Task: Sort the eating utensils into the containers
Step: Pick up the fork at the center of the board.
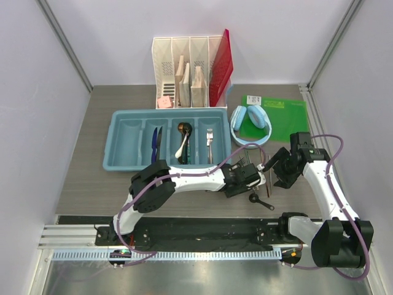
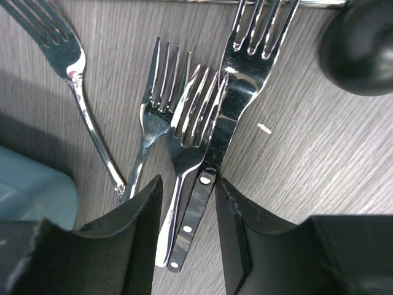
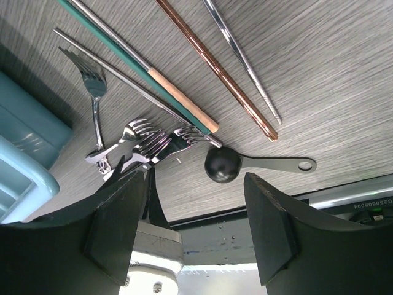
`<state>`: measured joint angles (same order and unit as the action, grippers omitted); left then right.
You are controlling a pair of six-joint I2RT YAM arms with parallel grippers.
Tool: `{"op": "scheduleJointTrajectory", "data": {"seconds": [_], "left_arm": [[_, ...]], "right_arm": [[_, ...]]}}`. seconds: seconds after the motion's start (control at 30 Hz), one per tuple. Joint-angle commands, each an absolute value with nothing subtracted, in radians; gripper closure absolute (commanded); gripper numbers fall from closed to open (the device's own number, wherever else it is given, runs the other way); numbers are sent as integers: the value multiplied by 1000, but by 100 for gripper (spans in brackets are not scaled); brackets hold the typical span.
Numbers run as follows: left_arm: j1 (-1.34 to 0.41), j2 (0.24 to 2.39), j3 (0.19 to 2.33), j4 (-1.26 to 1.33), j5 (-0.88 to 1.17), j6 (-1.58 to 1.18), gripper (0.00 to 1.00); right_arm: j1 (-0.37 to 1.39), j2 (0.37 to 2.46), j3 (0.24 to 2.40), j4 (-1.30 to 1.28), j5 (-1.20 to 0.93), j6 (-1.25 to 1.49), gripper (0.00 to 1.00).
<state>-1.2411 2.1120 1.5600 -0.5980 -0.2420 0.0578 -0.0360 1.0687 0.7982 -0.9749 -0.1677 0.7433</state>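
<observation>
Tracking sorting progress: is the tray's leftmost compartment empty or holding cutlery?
Empty: the leftmost compartment shows only bare blue floor in the top view.

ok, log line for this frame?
left gripper open, straddling fork handles | right gripper open, empty | tray partly filled

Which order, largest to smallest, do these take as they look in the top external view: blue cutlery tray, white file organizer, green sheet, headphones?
1. blue cutlery tray
2. white file organizer
3. green sheet, partly covered by the headphones
4. headphones
</observation>
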Motion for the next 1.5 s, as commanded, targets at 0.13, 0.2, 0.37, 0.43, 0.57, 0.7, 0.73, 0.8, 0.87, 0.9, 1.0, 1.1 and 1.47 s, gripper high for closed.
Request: {"op": "scheduleJointTrajectory", "data": {"seconds": [0.13, 0.2, 0.37, 0.43, 0.57, 0.7, 0.73, 0.8, 0.87, 0.9, 1.0, 1.1, 1.47], "left_arm": [[-1233, 2140, 1506, -705, 47, 32, 62], [-1233, 2132, 1483, -716, 92, 17, 63], [-1238, 2121, 1410, -718, 156, 5, 65], [-1238, 2108, 1399, -719, 155, -32, 67], [-1239, 2074, 1385, -718, 137, -44, 71], [-1239, 2066, 1378, -707, 112, -69, 87], [-1239, 2066, 1373, -701, 106, -77, 89], [-1239, 2063, 1361, -687, 92, -107, 93], [-1239, 2053, 1345, -678, 77, -139, 98], [-1239, 2034, 1339, -663, 72, -147, 99], [-1238, 1987, 1310, -643, 52, -170, 100], [-1238, 1947, 1296, -652, 46, -179, 100], [-1090, 1813, 1232, -629, 171, -241, 100]], "right_arm": [[-37, 1077, 798, -950, -196, 758, 29], [-35, 1078, 798, -946, -198, 758, 29], [-37, 1081, 799, -937, -204, 759, 29], [-37, 1083, 798, -939, -202, 759, 29], [-37, 1081, 796, -936, -201, 758, 29], [-37, 1083, 792, -934, -202, 758, 29], [-37, 1083, 793, -933, -201, 756, 29], [-37, 1083, 792, -934, -204, 753, 29], [-37, 1086, 792, -931, -206, 755, 29], [-37, 1086, 792, -933, -206, 753, 29], [-37, 1094, 790, -922, -209, 749, 29], [-35, 1107, 793, -919, -212, 744, 29], [-37, 1149, 802, -893, -235, 736, 29]]}}
